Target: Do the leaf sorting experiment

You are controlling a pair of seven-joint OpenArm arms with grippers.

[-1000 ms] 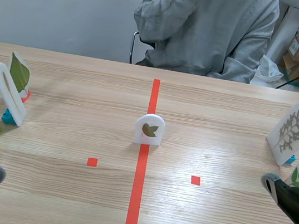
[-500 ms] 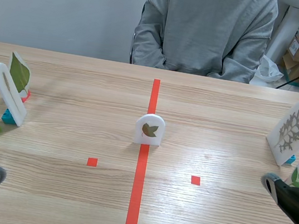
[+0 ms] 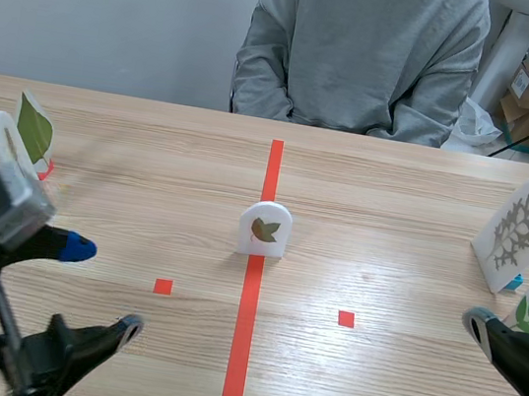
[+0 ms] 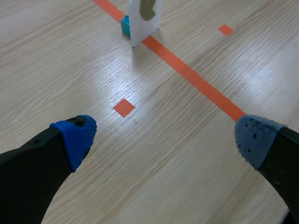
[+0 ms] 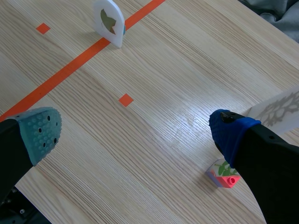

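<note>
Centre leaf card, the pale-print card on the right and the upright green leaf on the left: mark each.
centre leaf card (image 3: 265, 229): scene view, on its printed leaf.
pale-print card (image 3: 517, 232): scene view, on the pale leaf print.
green leaf (image 3: 34, 130): scene view, middle of the blade.

The small leaf card (image 3: 264, 229) stands mid-table (image 3: 375, 394) on the centre tape line (image 3: 242, 344). The left cards (image 3: 34, 129) and right cards (image 3: 516, 233) stand at opposite table edges. A person (image 3: 366, 54) sits behind the table.

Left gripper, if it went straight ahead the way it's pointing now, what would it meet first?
Probably the small white leaf card on the orange tape line; only bare table lies between it and the open left gripper. Depth is unclear.
</note>
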